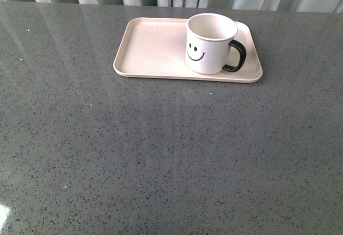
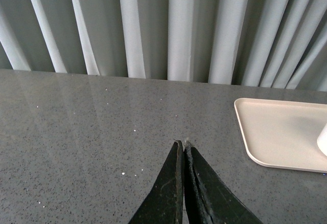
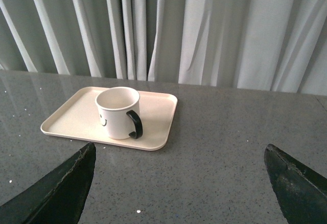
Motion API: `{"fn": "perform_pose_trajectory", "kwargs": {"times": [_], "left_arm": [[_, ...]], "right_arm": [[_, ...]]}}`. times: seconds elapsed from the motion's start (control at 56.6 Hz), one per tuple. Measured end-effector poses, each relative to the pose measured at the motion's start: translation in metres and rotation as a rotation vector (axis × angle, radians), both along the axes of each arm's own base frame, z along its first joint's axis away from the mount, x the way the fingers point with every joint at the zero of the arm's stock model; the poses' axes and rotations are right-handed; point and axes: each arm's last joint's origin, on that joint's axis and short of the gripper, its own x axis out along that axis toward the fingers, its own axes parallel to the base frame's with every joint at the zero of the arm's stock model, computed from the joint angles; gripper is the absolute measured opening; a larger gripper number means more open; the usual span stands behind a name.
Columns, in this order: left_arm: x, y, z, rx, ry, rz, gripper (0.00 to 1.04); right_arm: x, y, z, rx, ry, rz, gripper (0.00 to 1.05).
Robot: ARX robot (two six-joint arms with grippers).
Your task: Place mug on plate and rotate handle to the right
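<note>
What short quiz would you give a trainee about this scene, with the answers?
1. True or false: the mug stands upright on the plate.
2. Choose one: in the front view, the handle points A) left, B) right, C) toward the camera.
3. Fill in: the left jaws are shut together; the right jaws are ____.

Key: 1 true; 2 B; 3 open.
</note>
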Motion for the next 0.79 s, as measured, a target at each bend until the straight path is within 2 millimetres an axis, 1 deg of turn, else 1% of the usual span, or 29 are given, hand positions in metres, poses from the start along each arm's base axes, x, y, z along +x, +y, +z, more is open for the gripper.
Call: {"fn": "perform_pose_trajectory", "kwargs": {"times": [0.282,0.794], "left_arm": [[-0.013,0.000,0.003,0.000,-0.008,0.000,0.01],[-0.031,0.000,0.008,0.000,-0.026,0.000,0.01]], "right_arm": [[0.000,0.000,0.000,0.000,0.000,0.000,0.96],[0.000,0.000,0.000,0.000,0.000,0.000,0.96]]}}
